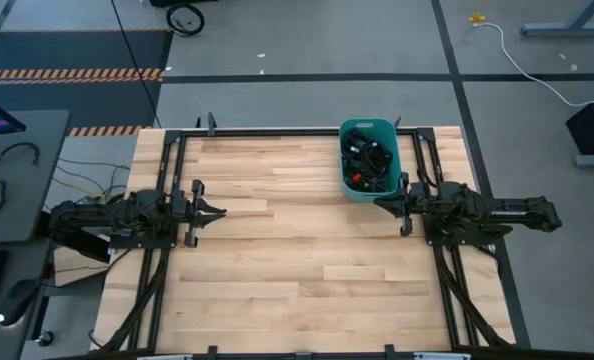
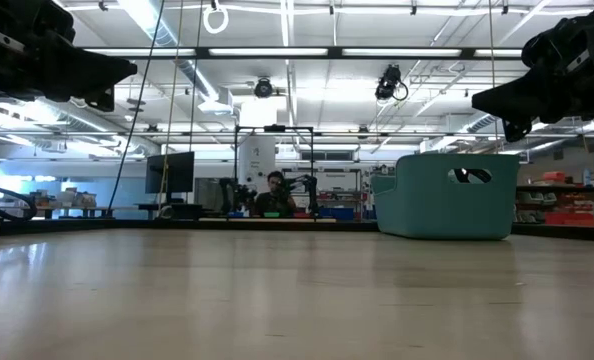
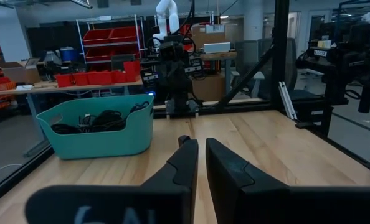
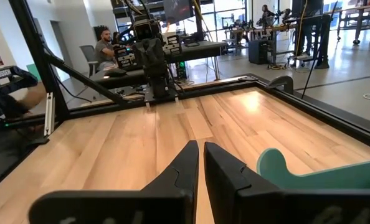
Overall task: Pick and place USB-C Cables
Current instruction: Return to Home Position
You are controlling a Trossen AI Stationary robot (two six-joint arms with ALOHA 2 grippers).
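Over on the left we have the left gripper (image 1: 220, 212), hanging above the left side of the wooden table (image 1: 277, 270) and pointing right across the boards. From its wrist camera we see its two dark fingers (image 3: 184, 163) drawn close together, with only a slim slit between them and nothing held.

The middle of the table shows us only plain planks. In the low view a person (image 2: 275, 192) sits in the room well beyond the far edge.

Moving right, we come to the teal bin (image 1: 343, 165), standing at the far edge of the table, right of centre. The USB-C cables (image 1: 369, 160) are all inside it: thin black cords heaped in a loose tangle of loops and coils that covers the bin's floor. In the left wrist view the pile (image 3: 91, 121) lies mostly below the rim, with a loop or two reaching rim height.

The right gripper (image 1: 382, 202) hangs just beside the bin's near end, pointing left; we cannot tell whether it touches. Its fingers (image 4: 185, 165) are nearly together too, a narrow gap between them, gripping nothing.
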